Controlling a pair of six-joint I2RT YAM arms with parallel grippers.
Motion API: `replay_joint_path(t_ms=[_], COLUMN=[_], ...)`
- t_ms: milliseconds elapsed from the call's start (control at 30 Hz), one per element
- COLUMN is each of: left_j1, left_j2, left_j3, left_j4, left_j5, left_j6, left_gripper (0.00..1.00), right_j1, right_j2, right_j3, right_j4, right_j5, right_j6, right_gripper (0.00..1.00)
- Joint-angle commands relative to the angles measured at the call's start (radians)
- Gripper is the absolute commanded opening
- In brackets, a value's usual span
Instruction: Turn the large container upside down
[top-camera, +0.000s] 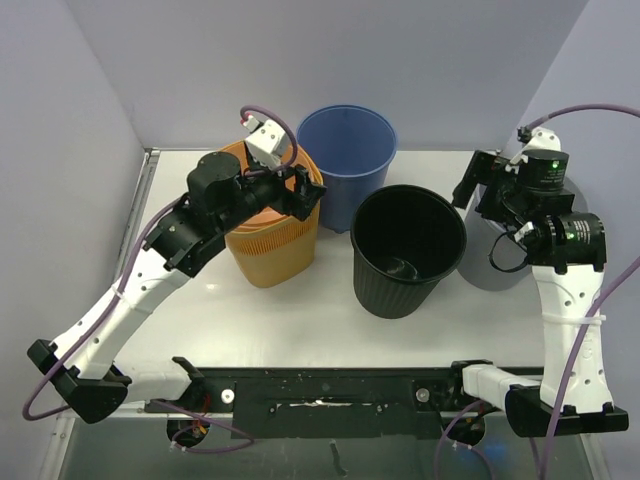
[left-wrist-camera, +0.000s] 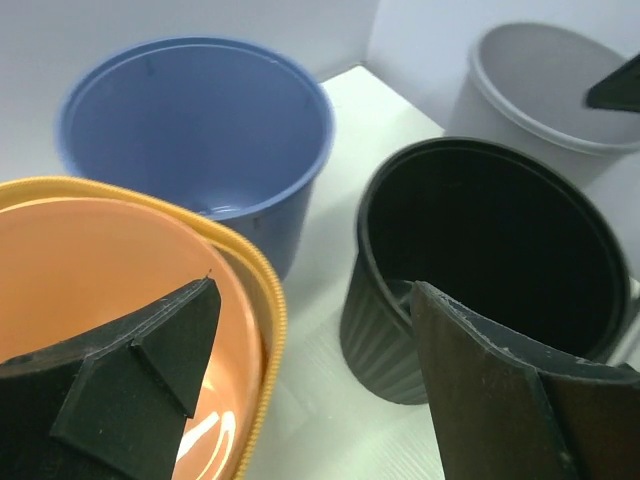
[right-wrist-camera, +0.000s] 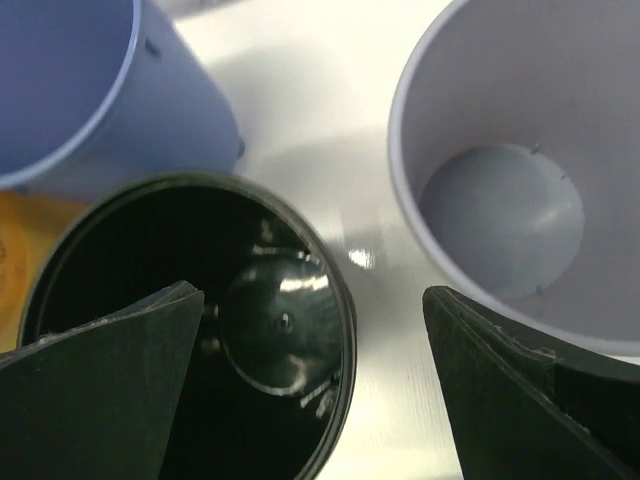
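Left tool (top-camera: 304, 191) at orange container (top-camera: 268, 255) rim; black container (top-camera: 400, 296) upright beside.

I see white links and black joint housings on my left arm (top-camera: 120, 300) and right arm (top-camera: 572, 300), purple cables (top-camera: 600, 107) trailing along both, a green light (top-camera: 553, 161) on the right; left tool (left-wrist-camera: 312, 290) and right tool (right-wrist-camera: 312, 292) are matte black.

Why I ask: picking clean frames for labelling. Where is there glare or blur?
Top external: sharp, evenly lit, no strong glare. Left wrist: the left end effector looks soft up close; a bright reflection sits inside the orange container. Right wrist: highlights on the black container's floor and the table.
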Motion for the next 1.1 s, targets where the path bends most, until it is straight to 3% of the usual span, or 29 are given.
replay_joint_path(t_ms=[0,200,433,567,733,900,1067], left_j1=[-0.053,-0.149,-0.160,-0.160,-0.150,-0.094,0.041], left_j2=[0.019,0.091,0.048,0.026,-0.006,-0.014,-0.014], left_j3=[0.058,0.015,-0.228,-0.348,-0.436,-0.465,-0.481], left_j4=[0.076,0.064,0.174,0.293,0.318,0.323,0.355], left_j5=[0.141,0.146,0.103,0.037,-0.101,-0.167,-0.093], left_j6=[-0.006,-0.034,-0.108,-0.055,-0.035,-0.023,-0.047], left_gripper=[0.77,0.77,0.77,0.77,0.80,0.81,0.82], right_j1=[0.002,0.018,0.019,0.020,0.021,0.021,0.022], right_j2=[-0.014,-0.071,-0.127,-0.073,-0.075,-0.094,-0.086], right_j3=[0.026,-0.035,-0.112,-0.066,-0.059,-0.111,-0.114], right_j4=[-0.153,-0.169,-0.130,-0.166,-0.168,-0.138,-0.148], right_j5=[-0.140,-0.139,-0.058,-0.041,-0.010,-0.028,-0.037], right_j6=[-0.084,-0.028,-0.014,-0.050,-0.068,-0.063,-0.058], right_gripper=[0.98,0.97,0.98,0.98,0.98,0.97,0.97])
